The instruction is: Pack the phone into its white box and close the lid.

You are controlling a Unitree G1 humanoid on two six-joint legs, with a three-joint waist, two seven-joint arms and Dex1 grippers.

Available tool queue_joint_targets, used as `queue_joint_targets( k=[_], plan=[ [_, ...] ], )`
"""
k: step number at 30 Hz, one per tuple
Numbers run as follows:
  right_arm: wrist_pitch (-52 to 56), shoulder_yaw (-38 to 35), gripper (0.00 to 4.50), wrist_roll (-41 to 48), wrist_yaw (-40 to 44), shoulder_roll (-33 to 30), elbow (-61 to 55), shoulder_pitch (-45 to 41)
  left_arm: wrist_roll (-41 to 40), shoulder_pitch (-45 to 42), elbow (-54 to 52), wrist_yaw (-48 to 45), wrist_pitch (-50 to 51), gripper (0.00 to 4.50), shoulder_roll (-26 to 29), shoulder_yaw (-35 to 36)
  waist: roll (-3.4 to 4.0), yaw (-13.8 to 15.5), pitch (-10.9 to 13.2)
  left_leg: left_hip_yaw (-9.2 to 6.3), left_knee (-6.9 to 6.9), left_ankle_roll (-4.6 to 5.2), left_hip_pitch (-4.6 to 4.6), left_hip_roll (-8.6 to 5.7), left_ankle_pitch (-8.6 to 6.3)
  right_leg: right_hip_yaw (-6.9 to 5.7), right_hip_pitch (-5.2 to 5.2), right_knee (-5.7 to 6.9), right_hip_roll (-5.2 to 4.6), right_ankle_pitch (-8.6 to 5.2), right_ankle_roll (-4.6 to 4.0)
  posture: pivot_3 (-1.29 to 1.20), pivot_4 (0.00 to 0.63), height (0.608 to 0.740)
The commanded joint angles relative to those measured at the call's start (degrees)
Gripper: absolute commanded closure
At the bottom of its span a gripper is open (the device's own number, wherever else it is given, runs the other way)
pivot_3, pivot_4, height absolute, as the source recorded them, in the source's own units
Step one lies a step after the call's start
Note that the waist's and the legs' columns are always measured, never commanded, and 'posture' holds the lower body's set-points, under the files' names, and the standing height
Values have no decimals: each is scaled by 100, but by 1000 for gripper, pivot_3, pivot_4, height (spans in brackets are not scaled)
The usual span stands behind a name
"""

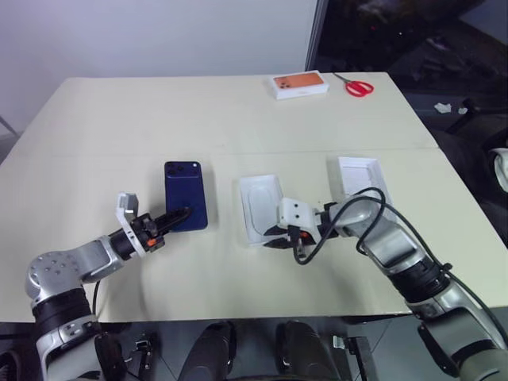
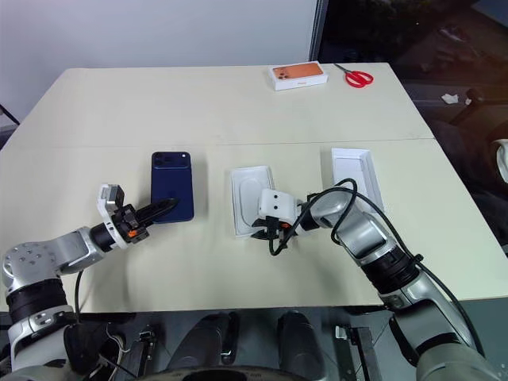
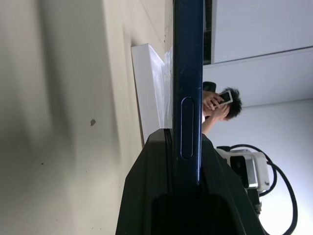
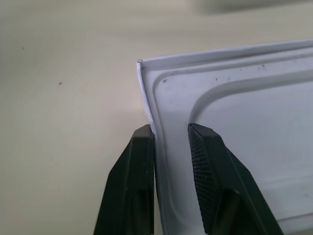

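Two black-fingered grippers work the cream table (image 1: 95, 119): at eight o'clock the left gripper (image 1: 181, 213) is clamped on the near edge of the slim, glossy navy-blue phone (image 1: 186, 195), whose thin side with a long button the left wrist view shows between the fingers (image 3: 142, 196). At centre, the right gripper (image 4: 171, 132) straddles a wall of the white moulded tray with a rounded recess (image 1: 260, 206), fingers slightly apart, one outside and one inside as the right wrist view reveals. At three o'clock lies a plain white shallow cardboard tray (image 1: 359, 176), and at twelve to one o'clock a white box with orange print (image 1: 300, 84) beside red-handled scissors (image 1: 354, 86).

Phone's (image 1: 186, 194) near end under gripper (image 1: 181, 214)
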Motion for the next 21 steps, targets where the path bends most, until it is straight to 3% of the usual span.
queue_joint_targets(
  k=[1,9,17,20,21],
  plan=[
    [85,26,3465,30,17,24,-131,50,-263,-36,-232,-106,-62,4500,115,53,0,4,0,0,0,0,0,0,0,-1,0,0,0,0,0,0,150,740],
    [-77,365,3465,-302,-403,547,49,11,-389,-84,-242,7,-99,4500,90,85,-4,-29,-2,-1,4,0,1,3,0,0,0,3,3,0,0,0,150,740],
    [357,480,3465,-368,-909,1726,385,-358,-542,-297,-202,177,-190,4500,74,92,-5,-41,-3,0,3,-19,1,19,9,5,-7,7,21,3,-4,0,150,740],
    [432,440,3465,-350,-948,1906,561,-442,-610,-307,-224,234,-225,4500,68,84,-5,-23,-3,1,4,-28,0,19,15,6,-7,6,22,6,-10,0,150,740],
    [475,419,3174,-360,-982,1939,590,-472,-625,-304,-232,259,-236,4500,62,75,-5,-16,-3,1,4,-28,0,18,15,6,-7,6,22,7,-11,0,150,740]
  ],
)
